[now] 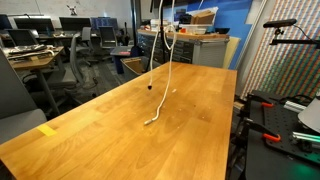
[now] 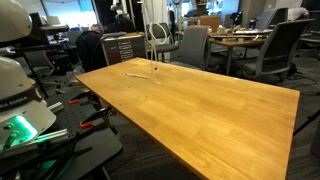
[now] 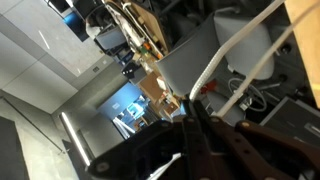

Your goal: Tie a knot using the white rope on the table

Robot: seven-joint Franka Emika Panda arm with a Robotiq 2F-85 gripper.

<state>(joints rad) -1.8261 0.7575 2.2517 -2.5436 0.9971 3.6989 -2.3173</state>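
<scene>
The white rope (image 1: 168, 75) hangs from above the picture's top edge over the wooden table (image 1: 120, 140). One strand ends in a dark tip in the air. The other strand reaches down, and its end lies on the tabletop. In an exterior view the rope end (image 2: 141, 73) lies near the far corner of the table (image 2: 200, 110). My gripper is out of frame in both exterior views. In the wrist view my gripper (image 3: 195, 108) is shut, with the white rope (image 3: 228, 62) running out from between the fingertips in two strands.
A yellow tape mark (image 1: 48, 130) sits on the table's near left edge. A dark stand with cables (image 1: 275, 120) is at the table's right side. Office chairs (image 2: 190, 45) and desks surround the table. A white machine (image 2: 15, 95) stands beside it.
</scene>
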